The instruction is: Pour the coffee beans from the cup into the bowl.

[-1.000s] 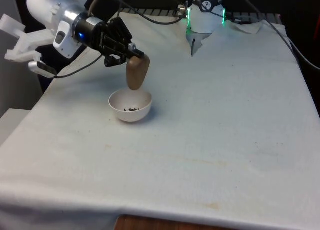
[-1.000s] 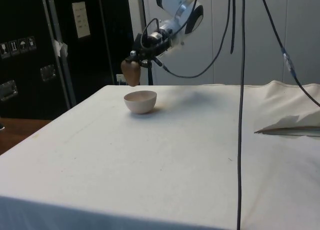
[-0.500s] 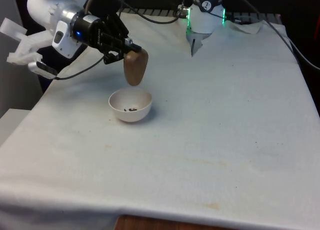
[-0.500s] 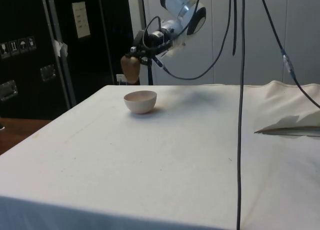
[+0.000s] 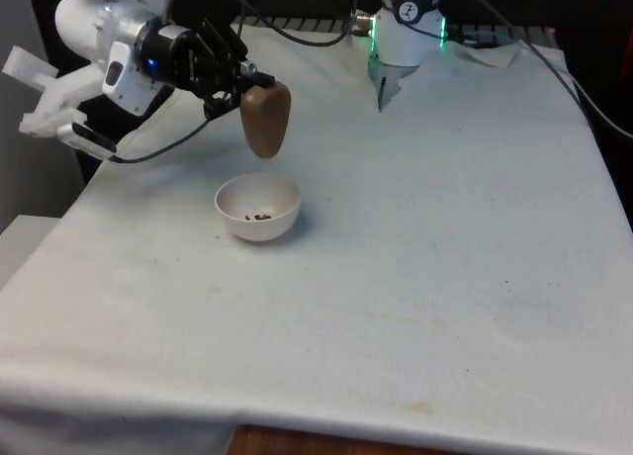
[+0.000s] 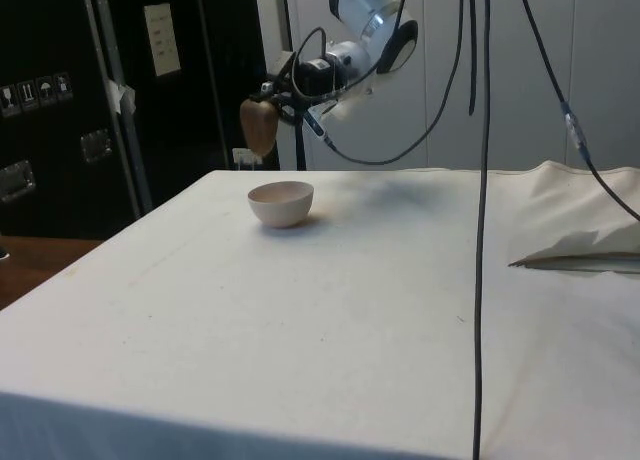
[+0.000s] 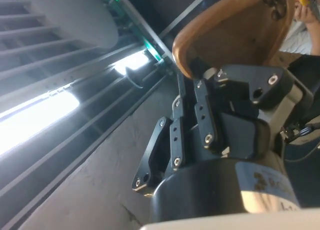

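Over wrinkled white cloth (image 5: 425,227), claw (image 5: 240,82) pinching smooth brown cup (image 5: 265,119) above round white bowl (image 5: 257,208).

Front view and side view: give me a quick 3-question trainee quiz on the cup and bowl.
1. True or false: the brown cup rests on the table.
2. What lies in the white bowl?
A. nothing
B. a few dark coffee beans
C. a spoon
3. What holds the cup?

Key
1. False: it hangs tipped on its side above the bowl, clear of the rim.
2. B.
3. The gripper, its fingers shut on the cup's rim, as the wrist view shows.
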You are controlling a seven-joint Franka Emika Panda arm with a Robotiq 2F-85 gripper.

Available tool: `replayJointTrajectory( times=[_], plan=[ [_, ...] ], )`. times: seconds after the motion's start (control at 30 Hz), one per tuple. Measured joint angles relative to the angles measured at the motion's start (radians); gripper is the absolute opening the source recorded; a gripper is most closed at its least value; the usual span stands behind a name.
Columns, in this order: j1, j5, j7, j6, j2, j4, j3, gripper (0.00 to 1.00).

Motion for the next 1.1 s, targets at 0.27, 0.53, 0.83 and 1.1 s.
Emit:
replayJointTrajectory(
  times=[0.27,0.53,0.83,1.1],
  plan=[
    [-0.002,0.027,0.01,-0.03,0.006,-0.003,-0.006,0.0],
    [-0.002,0.049,0.013,-0.048,0.007,-0.013,-0.006,0.0],
    [0.008,0.04,0.01,-0.042,0.013,-0.009,-0.022,0.0],
    [0.028,0.022,0.004,-0.039,0.014,-0.006,-0.044,0.0]
  ],
)
